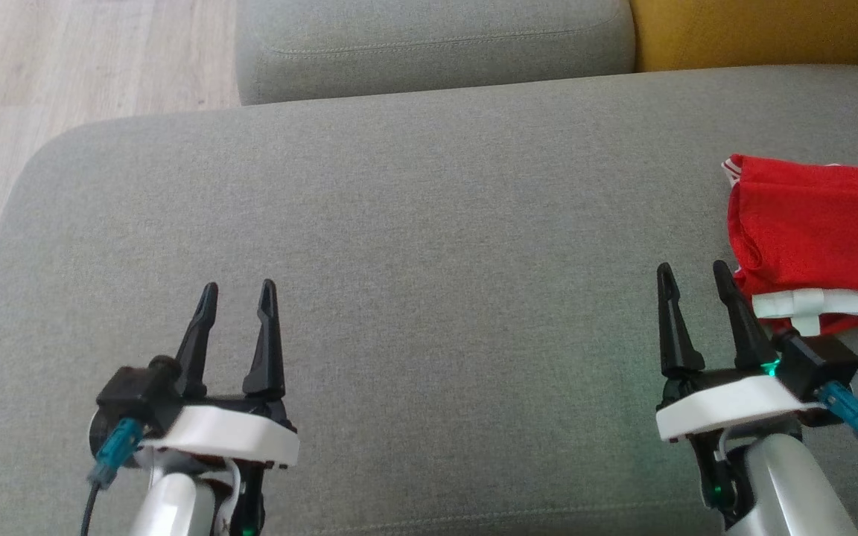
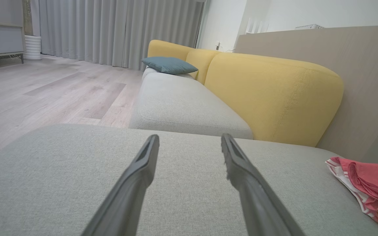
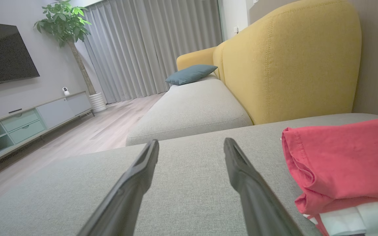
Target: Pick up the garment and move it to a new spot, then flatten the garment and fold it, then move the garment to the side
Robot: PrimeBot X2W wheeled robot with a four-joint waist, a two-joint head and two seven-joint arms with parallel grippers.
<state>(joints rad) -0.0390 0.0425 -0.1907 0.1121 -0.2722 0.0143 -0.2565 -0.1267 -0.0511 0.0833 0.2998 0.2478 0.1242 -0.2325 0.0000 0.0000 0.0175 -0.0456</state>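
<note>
Though folded, garment point(image 1: 809, 216) beside right hand point(image 1: 693, 266)

Your head camera looks steeply down on the broad grey fabric cushion point(image 1: 429, 223) from above. Both wrist cameras sit low over that cushion, facing along it toward the yellow upholstered sofa back point(image 2: 274, 98) and the grey pleated curtains point(image 2: 110, 29). All three views share the folded red cloth garment point(image 1: 816, 216) at their right edge.

Left hand point(image 1: 239, 285), right hand point(image 1: 693, 266): both spread wide, empty, fingers forward.
</note>
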